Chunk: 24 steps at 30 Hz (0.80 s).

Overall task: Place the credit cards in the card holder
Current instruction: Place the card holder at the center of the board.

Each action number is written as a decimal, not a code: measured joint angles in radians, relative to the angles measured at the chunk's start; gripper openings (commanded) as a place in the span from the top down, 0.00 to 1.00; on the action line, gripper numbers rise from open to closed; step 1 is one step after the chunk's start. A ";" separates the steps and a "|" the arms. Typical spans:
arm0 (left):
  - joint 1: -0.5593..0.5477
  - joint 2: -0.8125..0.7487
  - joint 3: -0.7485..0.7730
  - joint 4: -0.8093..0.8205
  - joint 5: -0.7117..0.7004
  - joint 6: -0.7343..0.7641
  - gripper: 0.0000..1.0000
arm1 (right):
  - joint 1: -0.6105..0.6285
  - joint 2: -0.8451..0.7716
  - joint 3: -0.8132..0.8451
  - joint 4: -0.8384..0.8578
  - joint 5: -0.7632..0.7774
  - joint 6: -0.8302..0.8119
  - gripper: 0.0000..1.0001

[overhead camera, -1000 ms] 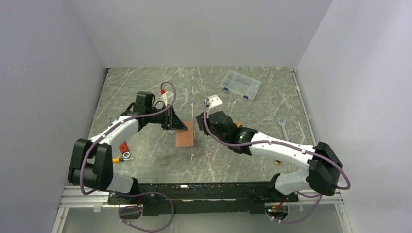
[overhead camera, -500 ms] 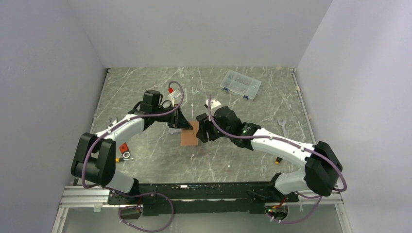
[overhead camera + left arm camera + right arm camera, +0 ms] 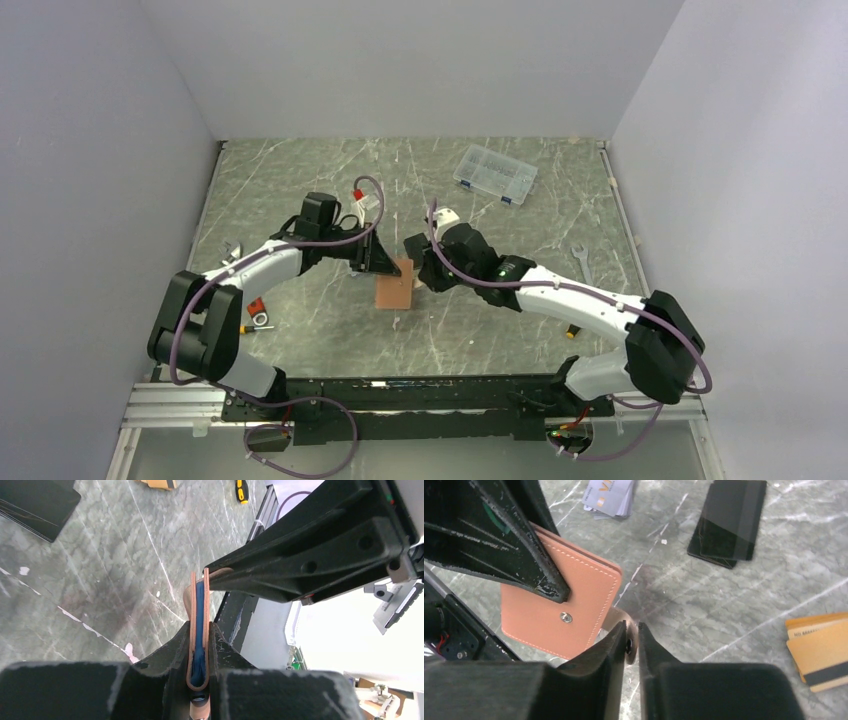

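The tan-brown card holder (image 3: 393, 287) is held up above the table's middle. My left gripper (image 3: 383, 262) is shut on its folded spine; in the left wrist view the holder (image 3: 199, 605) shows edge-on, blue lining inside, between my left gripper's (image 3: 200, 626) tips. My right gripper (image 3: 416, 277) is shut on the holder's strap tab. In the right wrist view my right gripper (image 3: 629, 628) pinches the tab beside the holder's face (image 3: 574, 600) with its snap stud (image 3: 567, 617). A silver-grey card (image 3: 610, 495) and orange-gold cards (image 3: 821, 650) lie flat on the table.
A small black rectangle (image 3: 728, 520) lies between the card piles. A clear parts box (image 3: 494, 173) sits at the back, a wrench (image 3: 581, 262) at the right, a yellow-handled screwdriver (image 3: 571, 333) by the right arm, and a red tag (image 3: 254, 303) at the left.
Both grippers have come together at the card holder. The left gripper moved right with the holder, which shifted right. The right gripper came in and shut on its tab.
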 measured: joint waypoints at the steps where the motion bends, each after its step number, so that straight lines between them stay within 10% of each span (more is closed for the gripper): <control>1: -0.005 0.000 -0.005 0.000 0.000 0.000 0.79 | 0.000 -0.012 -0.011 0.000 0.013 0.003 1.00; 10: -0.024 0.064 -0.001 -0.040 -0.007 0.072 0.34 | -0.002 -0.055 -0.112 -0.008 0.043 0.030 1.00; 19: -0.011 0.118 0.131 -0.240 -0.156 0.311 0.32 | -0.002 0.003 -0.173 -0.043 0.034 0.062 0.99; 24: 0.047 0.095 0.223 -0.346 -0.252 0.493 0.33 | -0.004 0.022 -0.179 -0.063 0.034 0.082 0.53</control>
